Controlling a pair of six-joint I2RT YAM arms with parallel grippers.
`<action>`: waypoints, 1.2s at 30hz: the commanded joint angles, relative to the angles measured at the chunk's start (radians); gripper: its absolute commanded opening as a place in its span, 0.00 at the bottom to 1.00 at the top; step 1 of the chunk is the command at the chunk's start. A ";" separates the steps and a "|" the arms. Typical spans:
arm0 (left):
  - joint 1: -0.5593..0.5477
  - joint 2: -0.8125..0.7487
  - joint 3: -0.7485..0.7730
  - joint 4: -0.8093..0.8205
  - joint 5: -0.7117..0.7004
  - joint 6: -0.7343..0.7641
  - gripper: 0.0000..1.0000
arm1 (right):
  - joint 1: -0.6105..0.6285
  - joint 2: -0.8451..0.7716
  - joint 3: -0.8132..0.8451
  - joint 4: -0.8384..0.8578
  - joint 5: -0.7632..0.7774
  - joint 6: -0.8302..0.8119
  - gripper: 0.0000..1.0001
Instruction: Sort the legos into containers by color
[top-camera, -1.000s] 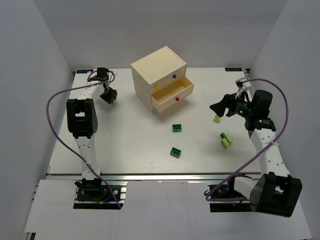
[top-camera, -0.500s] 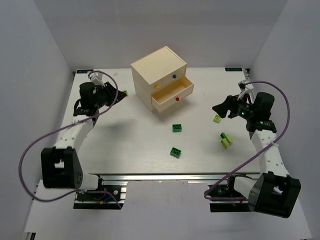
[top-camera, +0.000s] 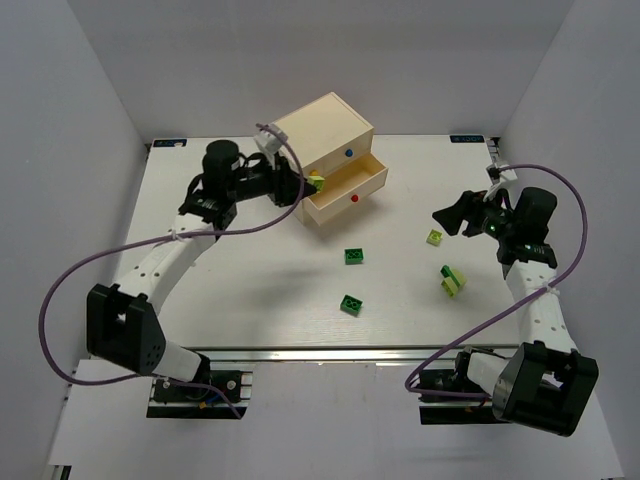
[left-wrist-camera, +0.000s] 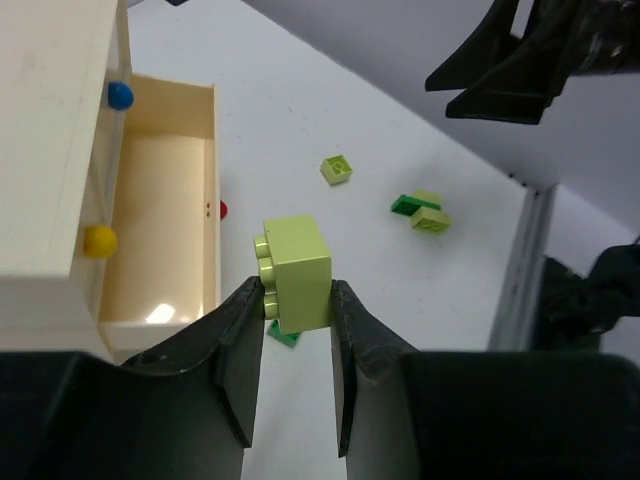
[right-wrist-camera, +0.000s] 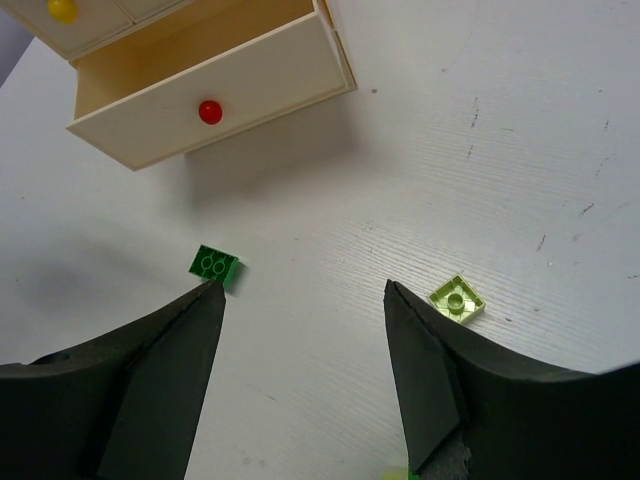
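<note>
Pinches a yellow-green lego (left-wrist-camera: 296, 272) in the left claw (left-wrist-camera: 295, 300), close by the open drawer (left-wrist-camera: 165, 200) with the red knob (right-wrist-camera: 209, 111), seemingly empty. Holds the right claw (right-wrist-camera: 302, 290) spread above the bench (top-camera: 250, 280), near a small yellow-green plate (right-wrist-camera: 456, 299). Leaves two green bricks (top-camera: 353, 257) (top-camera: 351, 305) and a green-and-yellow pair (top-camera: 452, 281) unsorted: looks barely begun.

Cream chest (top-camera: 320, 150) w/ blue knob (top-camera: 349, 153), yellow knob (left-wrist-camera: 99, 240), red knob (right-wrist-camera: 209, 111). Plain pale yellow-green brick (left-wrist-camera: 297, 265) btwn black fingers of left end effector (left-wrist-camera: 295, 297). Dark green brick (top-camera: 354, 257), 2nd dark green brick (top-camera: 351, 305). Small lime plate (right-wrist-camera: 456, 300). Green + lime stacked pair (top-camera: 452, 281). White tabletop (top-camera: 250, 290), faint grain, few dark specks. Right end effector (right-wrist-camera: 302, 290) black too. Purple cables (top-camera: 42, 322).
</note>
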 joint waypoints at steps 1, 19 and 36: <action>-0.083 0.068 0.127 -0.159 -0.145 0.171 0.00 | -0.022 0.001 -0.002 0.038 -0.014 0.013 0.70; -0.263 0.453 0.546 -0.392 -0.739 0.357 0.23 | -0.056 0.008 -0.005 0.039 -0.065 0.025 0.71; -0.281 0.305 0.513 -0.351 -0.660 0.262 0.29 | -0.029 0.107 0.049 -0.071 0.071 -0.149 0.70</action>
